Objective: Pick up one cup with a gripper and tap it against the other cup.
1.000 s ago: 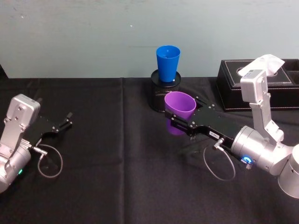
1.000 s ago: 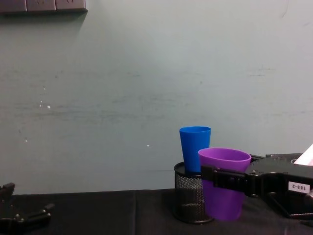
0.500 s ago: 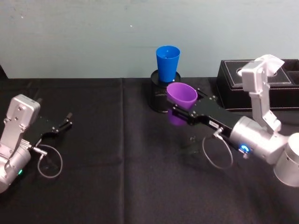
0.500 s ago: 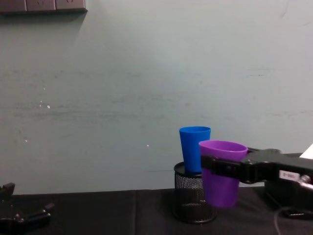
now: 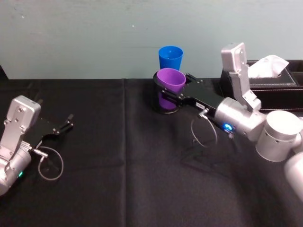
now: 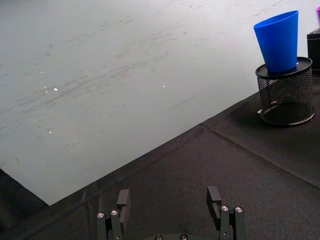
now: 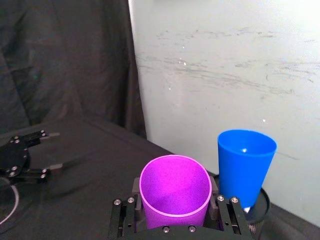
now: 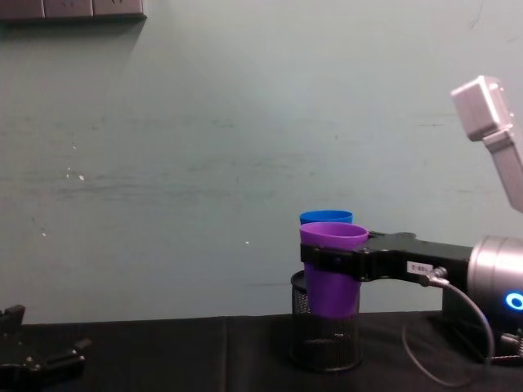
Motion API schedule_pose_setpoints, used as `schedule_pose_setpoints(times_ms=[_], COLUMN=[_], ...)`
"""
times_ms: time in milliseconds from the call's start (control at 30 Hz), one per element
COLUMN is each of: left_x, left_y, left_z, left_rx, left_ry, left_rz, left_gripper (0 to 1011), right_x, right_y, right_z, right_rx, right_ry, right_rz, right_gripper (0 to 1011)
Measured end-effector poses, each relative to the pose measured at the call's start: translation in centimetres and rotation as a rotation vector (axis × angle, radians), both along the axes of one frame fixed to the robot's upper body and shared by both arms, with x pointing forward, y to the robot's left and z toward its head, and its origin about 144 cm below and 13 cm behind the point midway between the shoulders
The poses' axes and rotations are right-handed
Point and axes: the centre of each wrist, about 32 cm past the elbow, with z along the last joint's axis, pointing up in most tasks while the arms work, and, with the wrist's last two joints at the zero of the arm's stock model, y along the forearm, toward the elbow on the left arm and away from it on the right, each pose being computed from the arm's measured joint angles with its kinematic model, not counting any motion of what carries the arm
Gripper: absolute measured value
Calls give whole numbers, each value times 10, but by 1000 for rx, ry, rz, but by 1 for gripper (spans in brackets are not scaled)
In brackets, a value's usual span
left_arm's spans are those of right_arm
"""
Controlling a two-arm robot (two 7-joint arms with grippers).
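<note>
1. Purple plastic first: the purple cup (image 5: 169, 78) hangs upright above the table, rim up, just in front of the blue cup (image 5: 170, 56).
2. The right gripper (image 5: 176, 94) has its two fingers clamped on the purple cup's wall just under the rim, one on each side. That grip leaves the lower body free to strike with.
3. The blue cup stands rim up on an upturned black mesh pen holder (image 8: 323, 343), which raises it. The purple cup is carried at nearly the same height, probably so that wall can meet wall.
4. In the right wrist view the two cups sit just beside each other (I cannot tell whether they touch), so the tap looks imminent or under way.
5. The left gripper (image 6: 170, 200) rests low over the black tablecloth (image 5: 118, 165), well apart from the cups, its fingers apart and holding nothing.
6. A dark tissue box (image 5: 279, 87) stands behind the right arm.
</note>
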Motion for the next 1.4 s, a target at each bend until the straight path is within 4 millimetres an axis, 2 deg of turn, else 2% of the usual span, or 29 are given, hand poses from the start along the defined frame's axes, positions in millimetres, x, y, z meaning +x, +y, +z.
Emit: schedule_pose_setpoints(times_ms=[233,667,1400], left_x=[0,0,0], left_y=[0,0,0], left_z=[0,0,0], left_rx=[0,0,0], left_ry=[0,0,0], left_rz=[0,0,0], left_gripper=[1000,1000,1000], right_x=[15,28,49], right_y=[9,11,17], right_z=[0,-5,3], right_rx=[-5,13,35], right_ry=[-4,1,11], right_rz=[-36,-97,-117], right_gripper=[730,730,730])
